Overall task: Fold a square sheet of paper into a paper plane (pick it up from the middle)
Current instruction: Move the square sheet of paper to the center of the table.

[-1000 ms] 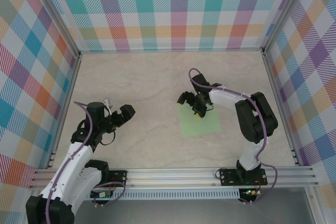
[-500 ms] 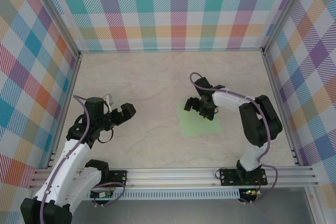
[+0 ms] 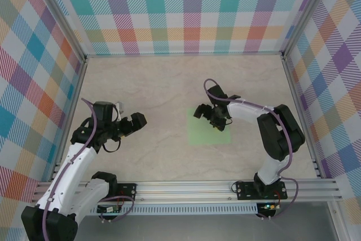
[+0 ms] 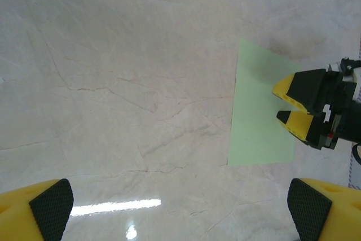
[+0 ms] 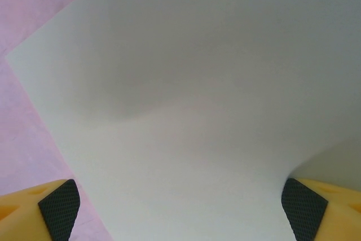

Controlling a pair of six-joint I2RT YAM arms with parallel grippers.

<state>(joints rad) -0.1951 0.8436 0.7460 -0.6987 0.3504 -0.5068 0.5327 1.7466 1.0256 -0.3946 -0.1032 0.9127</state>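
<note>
marbled surface (image 3: 158,88): right hand (image 3: 210,117), jaws wide, is low over the square sheet of paper (image 3: 203,136), ready to pinch; left hand (image 3: 134,122) wide.

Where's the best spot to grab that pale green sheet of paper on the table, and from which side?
Probably the middle of the square sheet of paper, from straight above. It lies flat on the table with no raised edge to slip a finger under, so pinching the centre into a ridge looks best. The right gripper hangs over it, jaws open.
</note>
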